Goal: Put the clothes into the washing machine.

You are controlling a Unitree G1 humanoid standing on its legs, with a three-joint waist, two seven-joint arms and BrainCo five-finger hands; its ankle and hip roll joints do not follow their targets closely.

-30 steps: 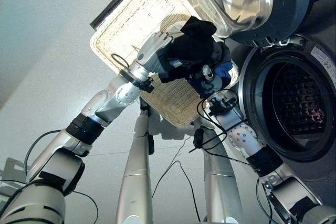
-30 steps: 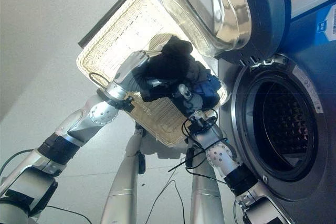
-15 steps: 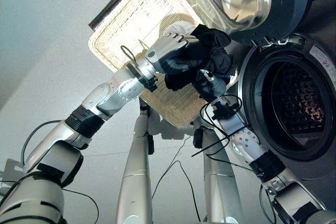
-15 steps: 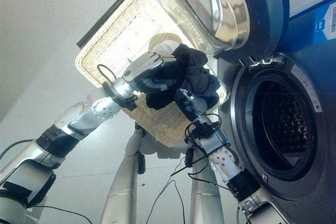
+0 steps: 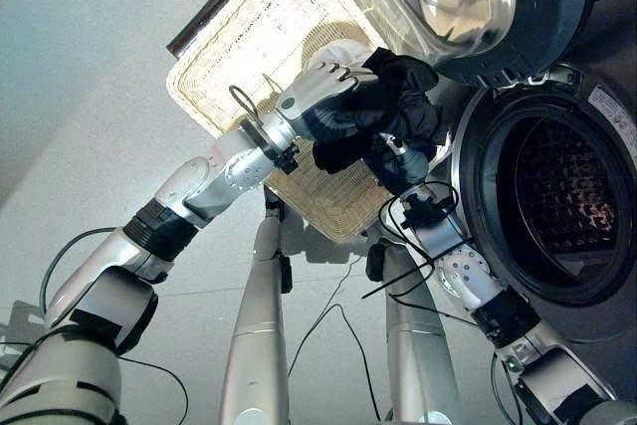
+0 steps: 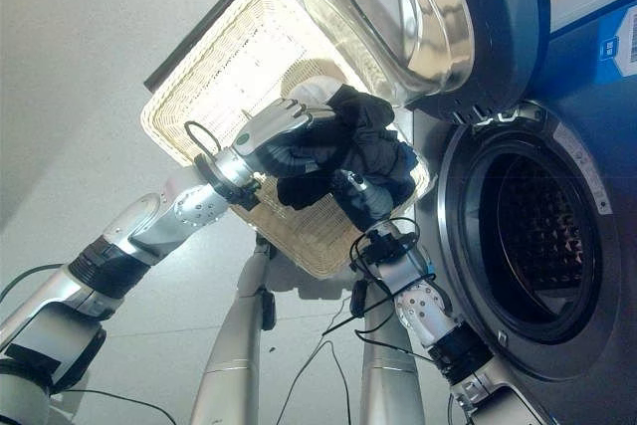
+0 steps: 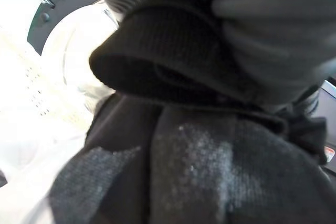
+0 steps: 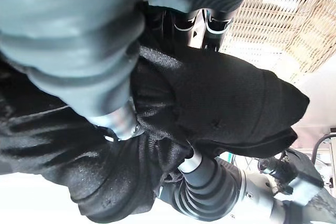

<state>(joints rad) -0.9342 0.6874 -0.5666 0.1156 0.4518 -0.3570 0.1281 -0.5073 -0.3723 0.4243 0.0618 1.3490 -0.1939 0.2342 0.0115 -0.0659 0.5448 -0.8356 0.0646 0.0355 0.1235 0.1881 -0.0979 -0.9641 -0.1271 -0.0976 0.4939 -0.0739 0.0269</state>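
Done: dark clothes [image 5: 393,106] lifted above the basket [image 5: 249,42], left robot hand [image 5: 318,97] and right robot hand [image 5: 398,161] both clamped on them.
Left: carry them into the washing machine [image 5: 557,201] (door open).

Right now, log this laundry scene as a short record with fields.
item held: black garment, bunched, lifted above the basket
left hand: left hand curled round the garment from the basket side
right hand: right hand under the garment; fingers buried in cloth, grip unclear
basket: pale wicker basket on the floor, something white lying in it
washing machine: washing machine beside the basket, door swung open, drum looks empty
task status: garment not yet in the drum
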